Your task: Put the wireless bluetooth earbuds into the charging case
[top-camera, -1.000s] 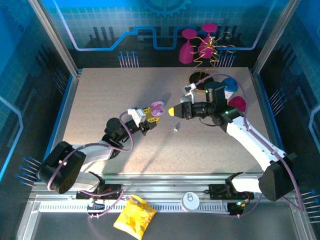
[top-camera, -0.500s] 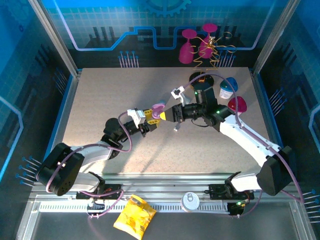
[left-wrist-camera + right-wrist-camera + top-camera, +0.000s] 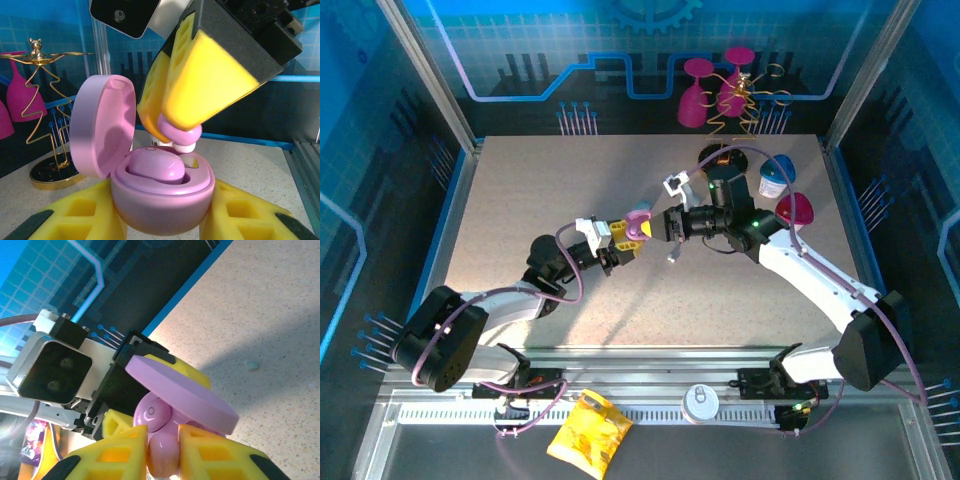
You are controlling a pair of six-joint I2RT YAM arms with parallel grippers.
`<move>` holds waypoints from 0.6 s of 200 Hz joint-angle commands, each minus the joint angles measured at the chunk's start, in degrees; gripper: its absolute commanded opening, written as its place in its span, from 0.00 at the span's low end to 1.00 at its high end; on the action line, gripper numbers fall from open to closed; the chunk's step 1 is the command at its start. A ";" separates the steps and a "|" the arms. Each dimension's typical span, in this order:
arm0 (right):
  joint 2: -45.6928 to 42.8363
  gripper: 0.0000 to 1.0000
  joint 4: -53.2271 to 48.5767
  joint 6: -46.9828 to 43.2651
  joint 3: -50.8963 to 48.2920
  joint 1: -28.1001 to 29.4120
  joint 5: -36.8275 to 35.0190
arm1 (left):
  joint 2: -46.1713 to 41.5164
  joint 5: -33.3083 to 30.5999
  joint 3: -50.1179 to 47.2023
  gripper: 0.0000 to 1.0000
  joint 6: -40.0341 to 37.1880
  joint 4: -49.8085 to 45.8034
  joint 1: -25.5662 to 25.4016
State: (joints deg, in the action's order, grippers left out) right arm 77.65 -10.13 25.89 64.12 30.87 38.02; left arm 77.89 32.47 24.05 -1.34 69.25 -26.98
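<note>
My left gripper (image 3: 625, 240) is shut on a purple charging case (image 3: 637, 222), lid open, held above the table. In the left wrist view the case (image 3: 160, 200) sits between my yellow pads with its lid (image 3: 100, 125) up, and one purple earbud (image 3: 152, 166) lies in a slot. My right gripper (image 3: 655, 226) is shut on a second purple earbud (image 3: 182, 135), whose tip hangs just over the other slot. The right wrist view shows that earbud (image 3: 164, 455) pinched between the pads, under the lid (image 3: 180, 390). A small greyish bud (image 3: 672, 258) lies on the table.
Pink goblets (image 3: 698, 85) and a gold wire stand (image 3: 745, 95) are at the back. A blue-and-white cup (image 3: 778, 175) and a pink dome (image 3: 795, 207) sit behind the right arm. A yellow packet (image 3: 588, 432) and a can (image 3: 700, 402) lie by the front rail.
My right gripper has swung left with the purple earbud, from apart from the case to right over its opening. The left gripper has held the case nearly still.
</note>
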 commanded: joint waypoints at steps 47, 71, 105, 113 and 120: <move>0.49 0.23 -2.03 -3.38 -0.09 0.76 -3.23 | -2.21 1.81 2.22 0.32 1.78 1.76 0.28; 0.48 0.28 -3.08 -4.07 -0.17 0.99 -4.36 | -2.37 1.25 2.49 0.32 1.94 1.47 0.36; -0.82 0.32 -4.15 -4.23 0.19 1.42 -7.76 | -2.48 1.52 2.94 0.32 1.87 0.71 0.26; -0.92 0.33 -4.41 -4.09 0.37 1.56 -7.79 | -2.41 1.47 2.93 0.32 1.87 0.70 0.29; -0.92 0.34 -4.61 -4.09 0.59 1.62 -7.79 | -2.39 1.47 3.01 0.32 1.94 0.66 0.28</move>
State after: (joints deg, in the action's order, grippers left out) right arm 77.54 -11.81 22.83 64.10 31.86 33.56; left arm 77.49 32.67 24.40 0.10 66.76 -26.83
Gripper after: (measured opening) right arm 0.326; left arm 0.357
